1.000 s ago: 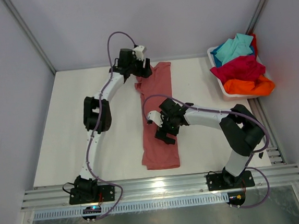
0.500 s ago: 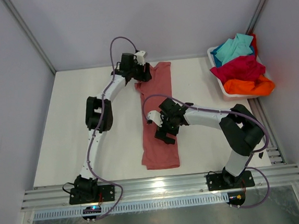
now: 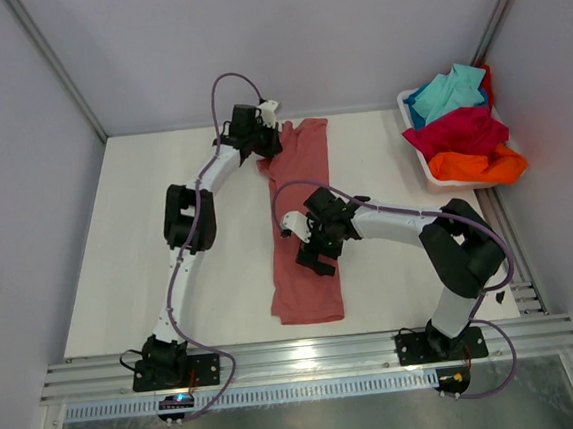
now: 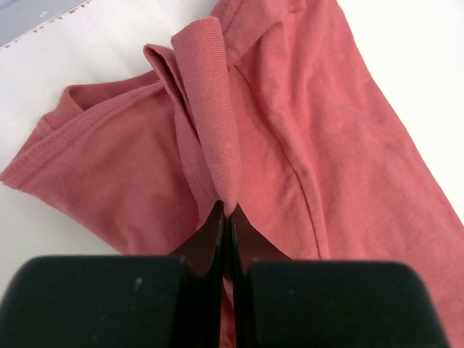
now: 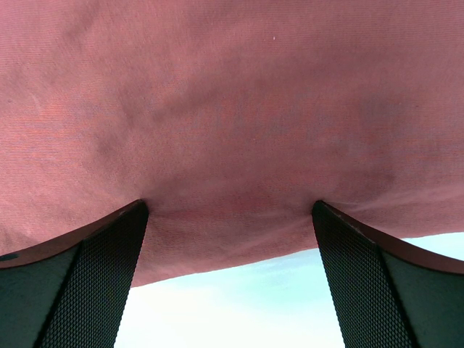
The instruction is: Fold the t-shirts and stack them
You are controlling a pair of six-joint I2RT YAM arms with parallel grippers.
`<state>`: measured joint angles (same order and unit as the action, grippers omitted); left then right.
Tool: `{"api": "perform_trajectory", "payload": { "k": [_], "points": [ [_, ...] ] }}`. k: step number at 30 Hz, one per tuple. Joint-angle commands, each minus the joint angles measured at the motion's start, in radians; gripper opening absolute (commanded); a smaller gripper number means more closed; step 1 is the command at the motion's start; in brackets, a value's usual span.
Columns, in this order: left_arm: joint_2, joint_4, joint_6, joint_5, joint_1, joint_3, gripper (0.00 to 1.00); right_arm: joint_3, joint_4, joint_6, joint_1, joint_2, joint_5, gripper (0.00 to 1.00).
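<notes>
Pink tee [image 3: 312, 298] lies flat on the counter [image 3: 111, 270] as a long narrow strip, its long axis running from the left gripper [image 4: 226, 210] back toward the arm bases. We have the left gripper pressed together on a raised ridge of cloth at the strip's far end, by the collar. The rest of the cloth fans out ahead of its tips and to either side.

The right gripper [image 5: 230, 208] stands about halfway down the strip, jaws spread wide. Both tips are down on the cloth and bare counter shows between them on the wrist side. It holds nothing. So the left arm has the far end, and the right is nearer the middle and the near hem.

We judge the coming move to be the left gripper letting go of the pinched end near the collar, with the tee still lying as a long flat strip. The counter is open to the left of the left gripper, and its far edge is close beyond it. The tub [image 3: 418, 155] with the other tees [image 3: 455, 131] sits well apart to the right of both grippers.
</notes>
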<state>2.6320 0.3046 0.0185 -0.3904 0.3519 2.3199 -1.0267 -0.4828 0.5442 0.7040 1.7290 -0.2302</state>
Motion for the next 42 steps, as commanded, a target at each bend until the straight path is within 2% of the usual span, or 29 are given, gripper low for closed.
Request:
{"api": "perform_trajectory", "payload": {
  "k": [1,8,18,29,30,31,33,34,35,37,42],
  "points": [
    [-0.082,-0.048,-0.006,0.033,-0.022,-0.008,0.00,0.005,-0.013,0.005,0.005,0.049,-0.052,0.99],
    [-0.125,-0.079,0.001,0.111,-0.044,-0.024,0.00,0.005,-0.017,0.007,0.003,0.055,-0.058,0.99],
    [-0.147,-0.093,-0.005,0.134,-0.057,-0.059,0.00,-0.001,-0.023,0.002,0.003,0.060,-0.063,0.99],
    [-0.167,-0.102,-0.015,0.177,-0.057,-0.112,0.18,-0.006,-0.030,-0.001,0.005,0.063,-0.067,0.99],
    [-0.168,-0.105,-0.015,0.183,-0.057,-0.117,0.25,-0.006,-0.030,0.000,0.003,0.063,-0.067,0.99],
    [-0.170,-0.104,-0.031,0.189,-0.057,-0.120,0.53,-0.007,-0.031,-0.001,0.005,0.064,-0.069,0.99],
    [-0.175,-0.096,-0.055,0.206,-0.057,-0.123,0.67,-0.009,-0.031,0.000,0.003,0.064,-0.069,0.99],
    [-0.176,-0.098,-0.061,0.220,-0.057,-0.128,0.83,-0.009,-0.033,-0.001,0.003,0.064,-0.069,0.99],
    [-0.178,-0.101,-0.063,0.251,-0.057,-0.132,0.90,-0.009,-0.031,0.000,0.005,0.066,-0.069,0.99],
    [-0.181,-0.104,-0.066,0.281,-0.057,-0.136,0.97,-0.009,-0.033,0.000,0.005,0.066,-0.067,0.99],
    [-0.204,-0.137,-0.089,0.363,-0.057,-0.163,0.99,-0.010,-0.036,0.000,0.005,0.063,-0.066,0.99]
  ]
}}
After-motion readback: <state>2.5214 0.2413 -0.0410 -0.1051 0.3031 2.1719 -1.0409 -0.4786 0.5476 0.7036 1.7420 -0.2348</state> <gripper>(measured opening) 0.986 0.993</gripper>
